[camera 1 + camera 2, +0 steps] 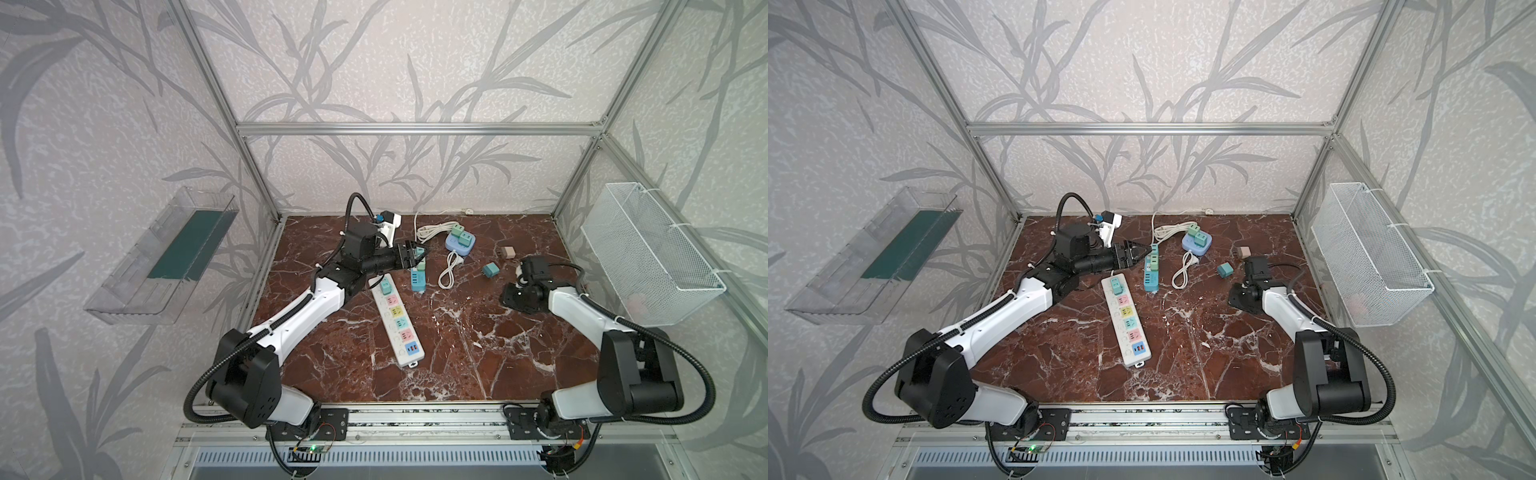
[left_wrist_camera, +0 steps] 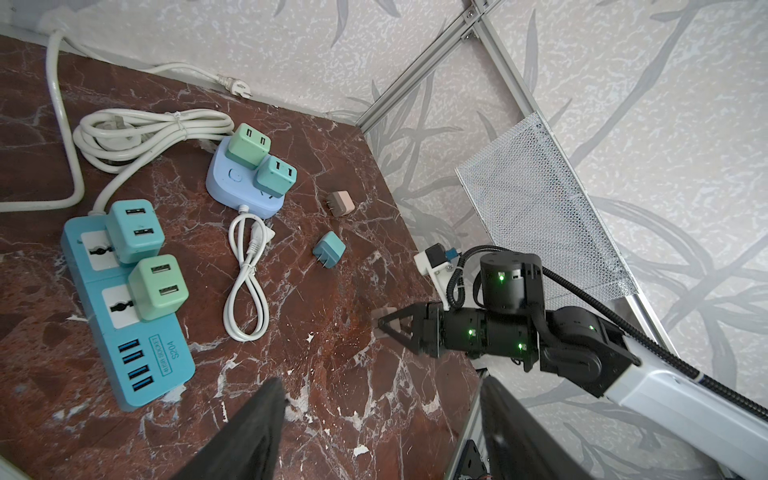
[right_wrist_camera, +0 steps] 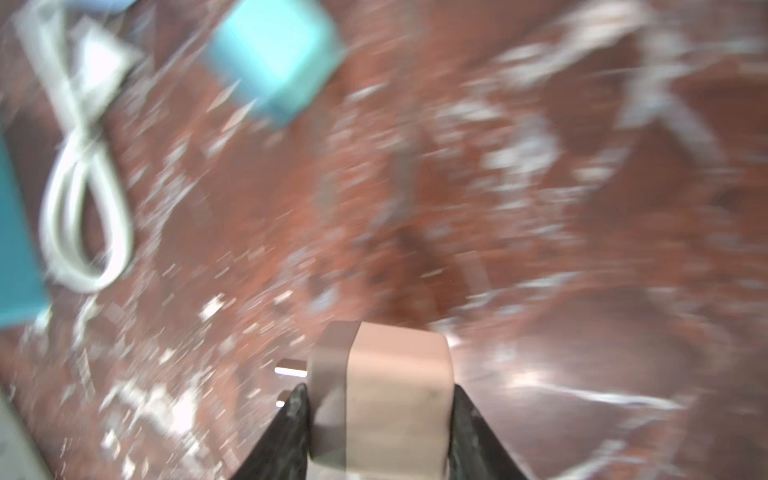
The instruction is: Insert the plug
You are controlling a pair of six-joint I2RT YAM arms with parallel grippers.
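**Pink plug pinched at right, left jaws spread by the blue strip**

On the left wall, a clear shelf (image 1: 124, 291). Next, over the red marble table (image 1: 457, 353), the left gripper (image 2: 382, 386): jaws wide apart with nothing between them. In both top views, seen across the far end of the blue power strip (image 1: 417, 280).

Just left of that strip and nearer the front, a white power strip (image 1: 398, 328) lying lengthwise. A teal charger (image 1: 386, 286) seated at its far end, then a row of coloured sockets (image 1: 395, 311) running toward the front. On the blue power strip itself, a teal cube (image 2: 135, 230) and a green cube (image 2: 158, 286) plugged in side by side.

Further right, a bundled white cord (image 1: 432, 230) at the back and a short looped cable (image 1: 448, 272) in front of it. Beside them, a lavender hub (image 1: 455, 245) carrying two small chargers (image 2: 248, 146). Then a teal plug (image 1: 490, 270) lying loose, and beyond it the other pink plug (image 1: 507, 252), also loose on the marble.

Right of those, the right gripper (image 3: 378, 399), clamped on the pink plug (image 3: 399, 370). Jaws pressed against its two sides, its metal prongs (image 3: 289, 370) sticking out sideways. Held low over the right part of the table, near the teal plug and well apart from both strips. Cannot tell whether lifted or resting on the marble; right wrist view heavily blurred.

On the right wall, a white wire basket (image 1: 665, 257).
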